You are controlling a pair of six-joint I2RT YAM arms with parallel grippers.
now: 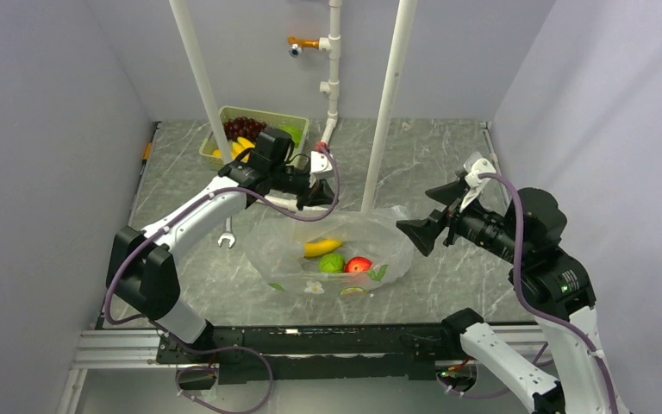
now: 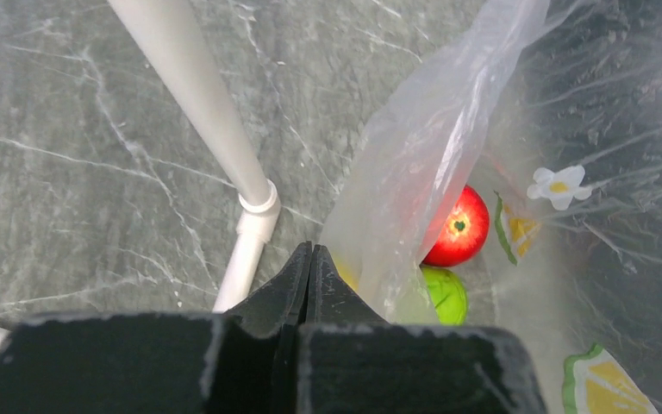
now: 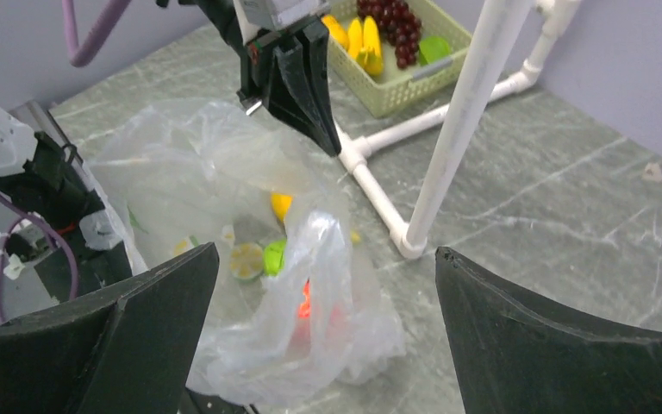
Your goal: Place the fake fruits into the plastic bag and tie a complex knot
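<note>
The plastic bag (image 1: 286, 246) lies open in the middle of the table, its film printed with flowers and lemon slices. Inside lie a yellow banana (image 1: 322, 247), a green fruit (image 1: 332, 263) and a red fruit (image 1: 359, 265). My left gripper (image 1: 321, 197) hangs at the bag's far rim with its jaws pressed together. In the left wrist view the left gripper (image 2: 310, 252) has the bag's film (image 2: 422, 155) against its right finger, and no film shows between the jaws. The right gripper (image 3: 326, 252) stands wide open above the bag's right side (image 3: 327, 259), holding nothing.
A pale green basket (image 1: 263, 113) at the back left holds grapes (image 1: 243, 128), bananas (image 1: 240, 147) and a green fruit (image 1: 291, 134). A silver wrench (image 1: 226, 233) lies left of the bag. White pipe posts (image 1: 385, 112) rise behind the bag, one foot close to the left gripper.
</note>
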